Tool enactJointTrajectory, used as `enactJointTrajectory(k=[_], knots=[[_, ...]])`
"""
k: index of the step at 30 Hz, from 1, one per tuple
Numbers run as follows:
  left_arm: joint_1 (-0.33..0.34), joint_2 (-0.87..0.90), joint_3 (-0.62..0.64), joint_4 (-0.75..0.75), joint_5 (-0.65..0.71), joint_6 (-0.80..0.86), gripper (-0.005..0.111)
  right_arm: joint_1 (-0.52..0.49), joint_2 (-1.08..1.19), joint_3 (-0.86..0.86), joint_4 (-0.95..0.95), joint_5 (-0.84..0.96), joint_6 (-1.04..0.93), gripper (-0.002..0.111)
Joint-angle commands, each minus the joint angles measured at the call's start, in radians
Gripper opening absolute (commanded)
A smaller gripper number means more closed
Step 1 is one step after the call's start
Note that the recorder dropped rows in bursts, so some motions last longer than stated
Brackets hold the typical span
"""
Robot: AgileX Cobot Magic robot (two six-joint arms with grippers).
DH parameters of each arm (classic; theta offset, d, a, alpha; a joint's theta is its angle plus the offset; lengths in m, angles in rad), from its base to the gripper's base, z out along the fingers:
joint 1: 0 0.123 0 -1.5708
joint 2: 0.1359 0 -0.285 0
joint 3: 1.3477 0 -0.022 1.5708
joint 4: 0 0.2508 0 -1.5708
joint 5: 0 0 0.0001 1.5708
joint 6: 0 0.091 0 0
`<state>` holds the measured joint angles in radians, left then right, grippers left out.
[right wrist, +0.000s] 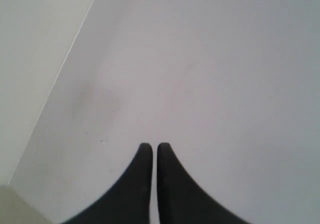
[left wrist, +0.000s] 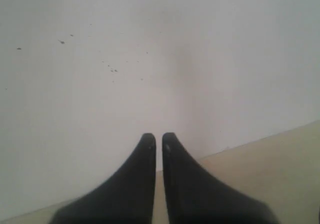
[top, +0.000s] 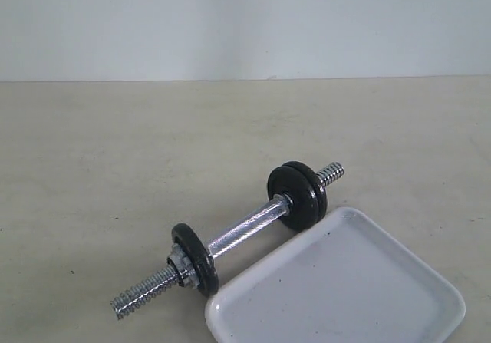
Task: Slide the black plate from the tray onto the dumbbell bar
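Observation:
The white tray (top: 360, 312) at the front right holds nothing. Beside it the chrome dumbbell bar (top: 245, 228) lies slanted on the table. Two black discs (top: 298, 196) sit side by side near its far threaded end, and one black disc (top: 196, 257) with a silver nut (top: 178, 266) sits near its near end. Which of them is the black plate I cannot tell. Neither gripper shows in the exterior view. My left gripper (left wrist: 158, 136) and my right gripper (right wrist: 151, 146) are both shut on nothing, each facing a bare pale wall.
The beige table (top: 115, 166) stretches back to a white wall (top: 245, 21). The tray's near corner runs past the bottom edge of the exterior view. A strip of the table (left wrist: 280, 159) shows below the wall in the left wrist view.

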<state>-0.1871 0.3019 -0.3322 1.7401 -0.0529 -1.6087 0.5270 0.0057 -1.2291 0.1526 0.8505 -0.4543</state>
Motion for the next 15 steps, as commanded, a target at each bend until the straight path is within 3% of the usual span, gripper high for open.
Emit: enactJointTrajectory(k=[1,6,8,11,15], knots=[[0.004,-0.001,0.005,-0.006,-0.018,-0.060,0.004,0.002,-0.006,0.290,0.031,-0.086,0.074,0.001],[0.004,-0.005,0.005,-0.006,-0.033,-0.104,0.004,-0.008,0.007,0.683,0.371,-0.710,-0.123,0.001],[0.004,-0.005,0.005,-0.006,-0.033,-0.104,0.004,-0.006,0.007,0.816,0.396,-0.909,-0.182,0.001],[0.004,-0.005,0.005,-0.006,-0.038,-0.126,0.004,-0.006,0.012,0.971,0.401,-1.161,-0.096,0.001],[0.004,-0.005,0.005,-0.006,-0.044,-0.184,0.004,-0.006,0.032,1.121,0.397,-1.349,-0.009,0.001]])
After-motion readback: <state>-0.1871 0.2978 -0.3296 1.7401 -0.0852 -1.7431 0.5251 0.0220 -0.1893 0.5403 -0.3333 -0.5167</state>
